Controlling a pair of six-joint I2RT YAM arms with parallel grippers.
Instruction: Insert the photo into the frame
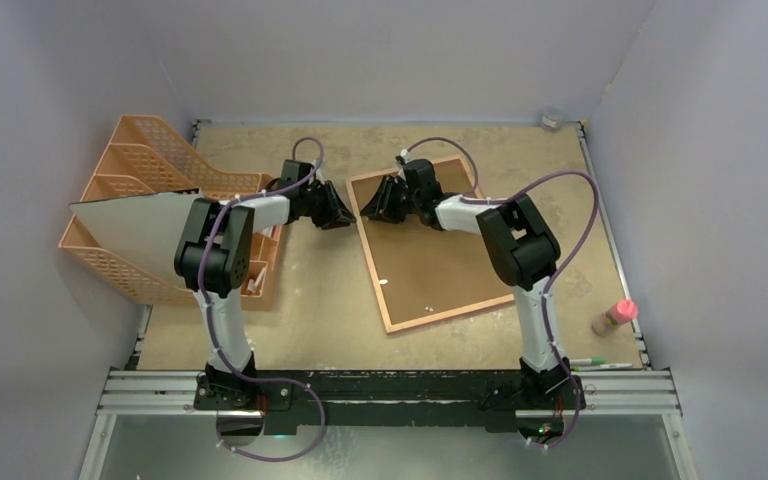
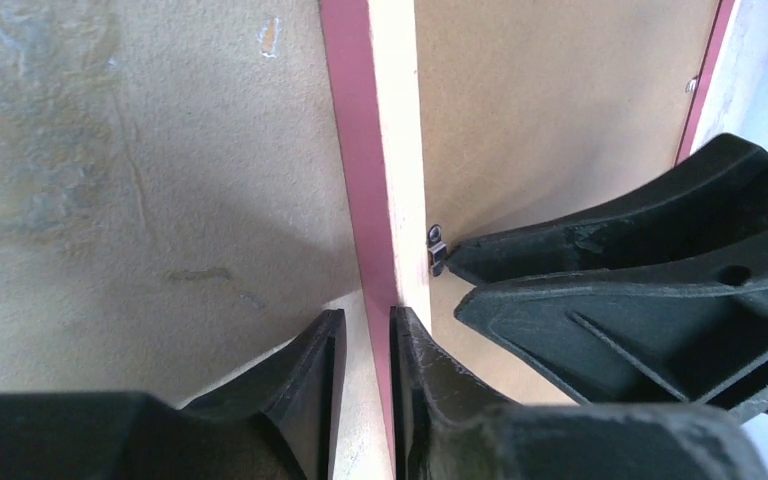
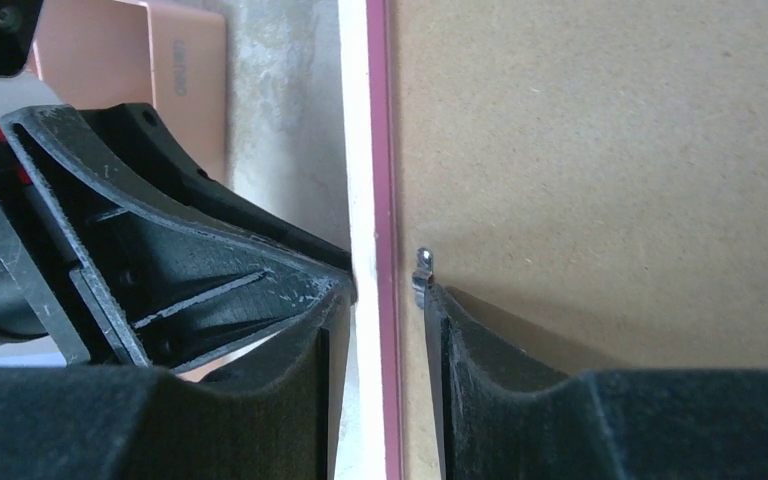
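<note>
Pink-edged frame [image 2: 375, 150] is straddled along its long left rim by 2 claws: not yet clamped by the left gripper [image 2: 365, 320], merely bracketed by the unclenched right gripper [image 3: 385, 290].

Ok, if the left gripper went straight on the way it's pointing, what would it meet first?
Most likely the frame: its pink-and-tan rim runs between the fingers of the left gripper. The right gripper has a fingertip close alongside at a small metal tab, though depth is unclear.

Pale grey walls [image 1: 380, 60] enclose a worn tan tabletop [image 1: 312, 292]
</note>
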